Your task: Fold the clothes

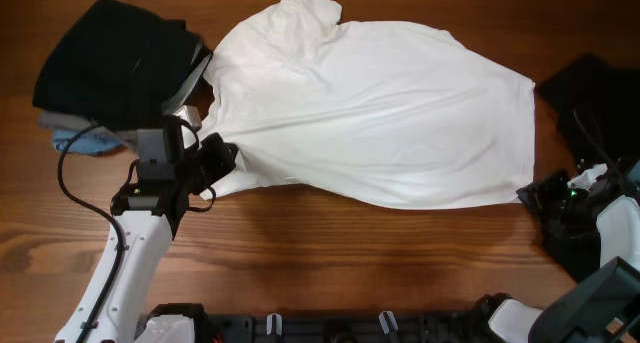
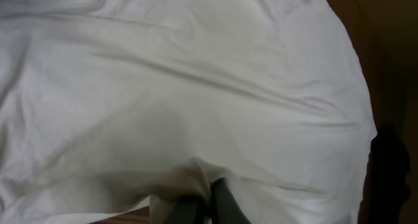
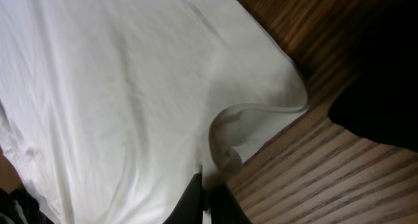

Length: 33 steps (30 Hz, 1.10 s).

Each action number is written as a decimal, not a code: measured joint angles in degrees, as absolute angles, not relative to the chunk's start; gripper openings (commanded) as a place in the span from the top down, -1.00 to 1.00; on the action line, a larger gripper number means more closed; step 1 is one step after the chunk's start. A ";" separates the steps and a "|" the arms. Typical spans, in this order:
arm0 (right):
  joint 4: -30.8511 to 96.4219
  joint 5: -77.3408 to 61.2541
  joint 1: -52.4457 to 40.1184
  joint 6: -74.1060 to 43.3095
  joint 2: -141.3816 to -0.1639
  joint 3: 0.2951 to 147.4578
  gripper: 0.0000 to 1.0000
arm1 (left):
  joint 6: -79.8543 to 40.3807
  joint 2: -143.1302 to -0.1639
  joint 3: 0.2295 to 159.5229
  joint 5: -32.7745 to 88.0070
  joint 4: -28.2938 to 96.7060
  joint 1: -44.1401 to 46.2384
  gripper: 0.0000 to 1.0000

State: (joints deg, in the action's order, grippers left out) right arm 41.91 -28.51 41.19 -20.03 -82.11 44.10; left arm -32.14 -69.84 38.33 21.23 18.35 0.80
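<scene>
The white T-shirt (image 1: 380,113) lies spread across the middle of the wooden worktop (image 1: 330,253), with soft wrinkles and one sleeve pointing to the far side. The left tool (image 1: 218,155) is at the left near edge of the shirt, and its fingers are together with a fold of the white cloth clamped between them; the left wrist view shows the cloth going down into the dark fingers (image 2: 225,204). The right tool (image 1: 532,195) is at the right near corner of the shirt, also closed on the cloth, and there the hem curls up into a small loop just beside the fingers (image 3: 189,201). A black garment (image 1: 590,93) lies on the worktop at the right, near this corner. At the far left there is a dark pile of clothes (image 1: 105,53), with a light blue cloth (image 1: 75,138) showing under its near side.
</scene>
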 measured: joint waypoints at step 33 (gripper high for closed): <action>15.62 -34.52 37.43 -35.18 -82.11 44.10 0.91 | -28.49 -72.18 38.33 17.87 3.60 4.56 0.92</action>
State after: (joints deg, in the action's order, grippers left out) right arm 15.62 -34.52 37.43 -35.18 -82.11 44.10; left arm -28.49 -72.18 38.33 17.87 3.60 4.56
